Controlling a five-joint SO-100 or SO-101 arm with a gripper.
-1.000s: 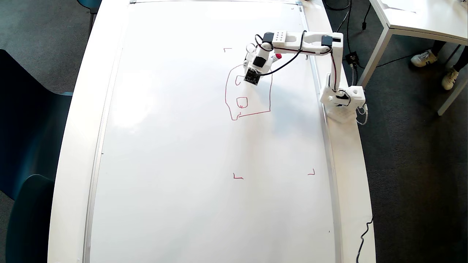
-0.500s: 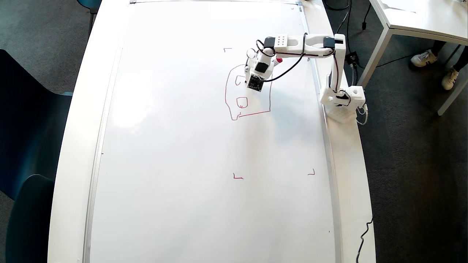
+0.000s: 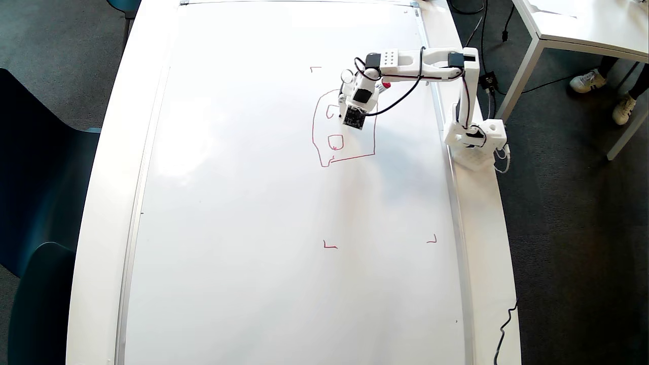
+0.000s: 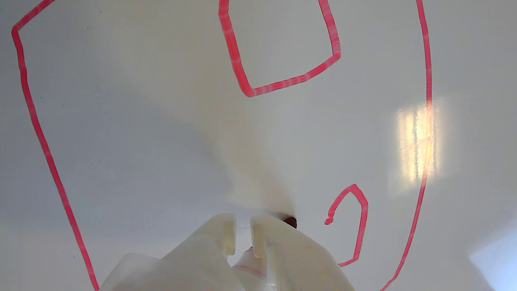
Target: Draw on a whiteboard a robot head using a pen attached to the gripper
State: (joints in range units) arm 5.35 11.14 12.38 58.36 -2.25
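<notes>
Inside the red robot head (image 3: 344,128) outline, near the whiteboard's (image 3: 243,203) far right part in the overhead view, the claw (image 4: 241,226) stands clamped on the pen (image 3: 384,85), its dark red tip touching the board beside an unfinished small square.

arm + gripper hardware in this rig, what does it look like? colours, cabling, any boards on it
Small white 3D-printed arm on a white perforated base block. Black motors sit at the joints, and thin black cables loop along the links. One link carries a grid of small holes. The gripper is white plastic with a black motor and a dark square circuit board at its end; in the wrist view its fingers look cream-white, matte.
</notes>
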